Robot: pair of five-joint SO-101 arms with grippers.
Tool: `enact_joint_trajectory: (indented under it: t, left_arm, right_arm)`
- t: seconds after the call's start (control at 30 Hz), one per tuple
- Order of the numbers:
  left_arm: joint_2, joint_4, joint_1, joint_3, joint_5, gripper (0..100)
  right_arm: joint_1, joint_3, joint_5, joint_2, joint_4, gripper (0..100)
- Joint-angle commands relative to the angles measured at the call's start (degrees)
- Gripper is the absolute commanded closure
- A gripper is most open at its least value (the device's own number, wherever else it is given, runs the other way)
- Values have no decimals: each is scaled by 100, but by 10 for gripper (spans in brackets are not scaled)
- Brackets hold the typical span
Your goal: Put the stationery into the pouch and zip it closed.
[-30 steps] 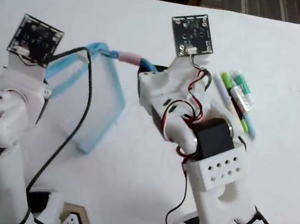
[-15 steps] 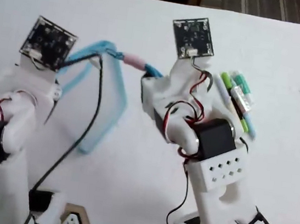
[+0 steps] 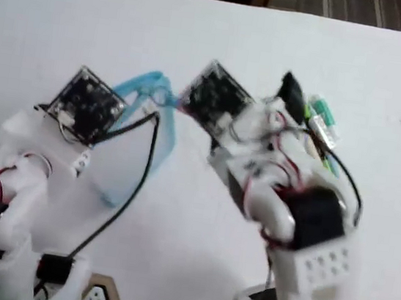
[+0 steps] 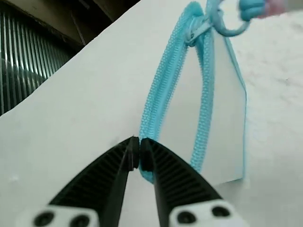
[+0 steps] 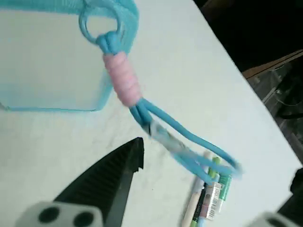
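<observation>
My left gripper (image 4: 138, 158) is pinched shut on the zipper edge of the blue-trimmed pouch (image 4: 222, 113), my right gripper (image 5: 215, 163) hangs spread apart beside its cord loop (image 5: 189, 142), pens (image 5: 208, 201) lying outside on the table (image 3: 91, 25).

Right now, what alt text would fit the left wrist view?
The left hand is shut on the blue zipper of a clear pouch on a white table. A ring sits at the zipper's far end.

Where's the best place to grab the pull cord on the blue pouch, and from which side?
Probably the pink sleeve on the pull cord, from above with jaws across it: it is thicker than the thin loop and lies clear of the pouch.
</observation>
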State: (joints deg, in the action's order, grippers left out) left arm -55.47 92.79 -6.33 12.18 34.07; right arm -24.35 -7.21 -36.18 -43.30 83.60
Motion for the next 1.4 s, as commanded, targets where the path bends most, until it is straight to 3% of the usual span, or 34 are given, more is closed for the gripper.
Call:
enact_joint_trajectory:
  t: [0.0,0.2,0.33,0.5,0.63,0.83,0.97,1.13,1.23,1.37]
  left_arm:
    - [-176,-105,44,-127,299,976]
    - [-220,-396,70,-127,501,976]
    - [-237,-378,88,-75,475,976]
    - [-211,-88,97,-57,440,976]
    - [-237,-141,-62,418,343,976]
    - [-193,-1125,-1908,1798,-1380,967]
    - [-185,-1802,-2804,2580,-2338,882]
    - [536,-2171,-3051,2826,-3525,840]
    - [1705,-2523,-3077,2703,-4097,839]
    - [3657,-2673,-3077,1710,-4396,839]
  right_arm:
    - [303,475,123,-655,31,529]
    - [1033,633,1336,-1455,-268,529]
    - [1525,281,2708,-1165,-734,530]
    - [866,229,4123,-84,-523,530]
    - [338,202,4668,866,-365,530]
    - [-136,229,4721,2035,-198,530]
    - [-541,220,4721,2651,-198,530]
    - [-1200,237,4730,3574,-242,530]
    - [-1481,255,4782,4145,-444,530]
    - [-1640,369,5424,4655,-637,530]
